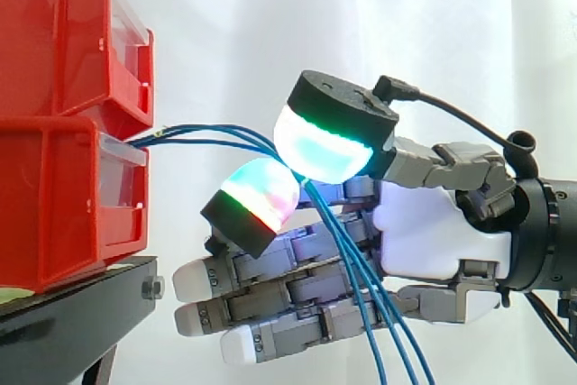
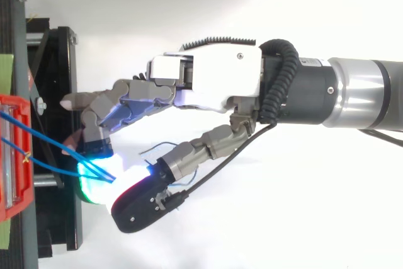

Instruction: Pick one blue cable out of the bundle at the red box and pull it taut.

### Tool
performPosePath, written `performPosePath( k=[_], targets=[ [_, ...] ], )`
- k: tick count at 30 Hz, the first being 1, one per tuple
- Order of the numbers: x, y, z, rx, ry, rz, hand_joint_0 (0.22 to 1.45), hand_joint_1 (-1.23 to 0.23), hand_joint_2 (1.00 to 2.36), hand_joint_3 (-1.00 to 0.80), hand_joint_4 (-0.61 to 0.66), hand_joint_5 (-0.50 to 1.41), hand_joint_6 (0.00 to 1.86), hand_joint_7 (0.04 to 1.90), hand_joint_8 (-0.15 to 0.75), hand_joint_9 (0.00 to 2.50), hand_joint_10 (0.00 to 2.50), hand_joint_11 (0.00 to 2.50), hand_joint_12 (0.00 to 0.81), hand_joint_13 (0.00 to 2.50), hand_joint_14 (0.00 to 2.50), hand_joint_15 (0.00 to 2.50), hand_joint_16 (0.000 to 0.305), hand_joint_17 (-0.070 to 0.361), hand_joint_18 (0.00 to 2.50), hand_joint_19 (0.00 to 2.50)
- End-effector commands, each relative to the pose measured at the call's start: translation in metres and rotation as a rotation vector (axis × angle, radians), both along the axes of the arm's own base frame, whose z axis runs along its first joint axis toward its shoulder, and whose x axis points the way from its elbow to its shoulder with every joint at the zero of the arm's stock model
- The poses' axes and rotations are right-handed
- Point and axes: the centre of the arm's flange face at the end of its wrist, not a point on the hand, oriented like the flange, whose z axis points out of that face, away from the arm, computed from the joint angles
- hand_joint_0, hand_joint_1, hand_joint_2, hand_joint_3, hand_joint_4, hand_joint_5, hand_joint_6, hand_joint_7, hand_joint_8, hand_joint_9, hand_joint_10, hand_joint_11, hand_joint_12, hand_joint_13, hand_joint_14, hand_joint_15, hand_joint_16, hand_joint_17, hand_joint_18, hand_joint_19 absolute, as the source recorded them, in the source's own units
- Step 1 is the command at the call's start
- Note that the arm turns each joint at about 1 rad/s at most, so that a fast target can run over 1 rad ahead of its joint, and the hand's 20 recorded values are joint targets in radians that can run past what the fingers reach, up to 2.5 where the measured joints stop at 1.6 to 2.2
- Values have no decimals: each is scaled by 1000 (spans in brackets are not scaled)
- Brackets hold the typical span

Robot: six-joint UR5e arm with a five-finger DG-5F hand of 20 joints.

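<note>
Hand (image 1: 433, 232) pinches blue cables (image 1: 203, 131) between two pads, likely more than one. Not taut to red box (image 1: 63, 196) yet.

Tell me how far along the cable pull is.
Done: the robot hand is at the thin blue cables beside the red plastic bins. In hand: its glowing pads pinch them. Left: several strands seem caught, not one, and they bow slightly toward the bins, so singling out and pulling taut remain.
</note>
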Motion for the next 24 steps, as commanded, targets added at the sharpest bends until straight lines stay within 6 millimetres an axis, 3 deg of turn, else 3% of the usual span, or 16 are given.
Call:
performPosePath(
  k=[1,6,8,15,20,24],
  targets=[
    [1,0,1,0,-2,1,625,-827,1019,-164,79,-141,855,1070,264,594,4,171,358,220,0,0,55,123,305,109],
    [2,0,3,-3,-6,1,680,-917,1019,-204,11,-156,875,1018,246,561,4,173,356,217,0,0,55,124,317,90],
    [2,0,3,-3,-6,1,716,-939,1017,-256,-81,-164,879,1025,242,556,4,158,355,214,0,0,55,123,314,77],
    [2,0,3,-4,-6,1,785,-948,1009,-383,-189,-179,888,988,224,521,3,158,347,180,0,0,54,121,287,76],
    [2,0,3,-4,-6,1,806,-945,1005,-433,-209,-188,890,995,222,508,3,140,343,173,0,0,54,121,276,76],
    [2,0,3,-4,-6,1,831,-941,1005,-440,-144,-198,901,1013,223,505,3,149,343,163,0,0,53,120,251,111]
  ],
)
